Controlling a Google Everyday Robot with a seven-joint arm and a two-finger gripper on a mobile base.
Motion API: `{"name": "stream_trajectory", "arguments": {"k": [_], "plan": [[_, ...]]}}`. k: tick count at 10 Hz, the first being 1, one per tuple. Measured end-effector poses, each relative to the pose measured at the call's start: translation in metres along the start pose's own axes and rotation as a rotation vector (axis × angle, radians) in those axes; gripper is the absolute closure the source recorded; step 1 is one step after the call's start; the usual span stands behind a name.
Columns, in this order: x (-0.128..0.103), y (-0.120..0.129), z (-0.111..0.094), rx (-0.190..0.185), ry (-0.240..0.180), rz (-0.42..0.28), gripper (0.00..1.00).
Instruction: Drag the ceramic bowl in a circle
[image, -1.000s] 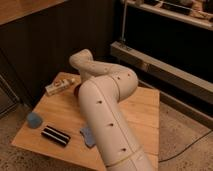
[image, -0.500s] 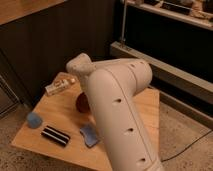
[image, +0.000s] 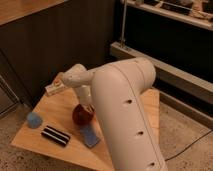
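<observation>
Touching ceramic bowl (image: 80, 116) at upper-right rim | pincer (image: 89, 107) fingers together

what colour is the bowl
The bowl is glossy red-orange, camera view; the shut gripper is at its top.

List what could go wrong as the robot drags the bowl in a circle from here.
1. The sponge lies close beside the bowl; a circle could push it toward the table edge.
2. The gripper, shut at the bowl's rim, might slip off or tip it.
</observation>
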Motion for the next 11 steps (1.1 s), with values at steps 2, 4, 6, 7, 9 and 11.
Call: {"name": "stream_trajectory", "arguments": {"k": [2, 4, 6, 7, 9, 11], "plan": [[0.003, 0.035, -0.005, -0.035, -0.014, -0.088, 1.0], [-0.003, 0.064, -0.013, -0.056, -0.037, -0.162, 1.0], [-0.012, 0.089, -0.021, -0.058, -0.059, -0.219, 1.0], [-0.018, 0.101, -0.024, -0.054, -0.07, -0.249, 1.0], [-0.031, 0.121, -0.025, -0.049, -0.074, -0.294, 1.0], [-0.048, 0.146, -0.025, -0.046, -0.079, -0.335, 1.0]]}}
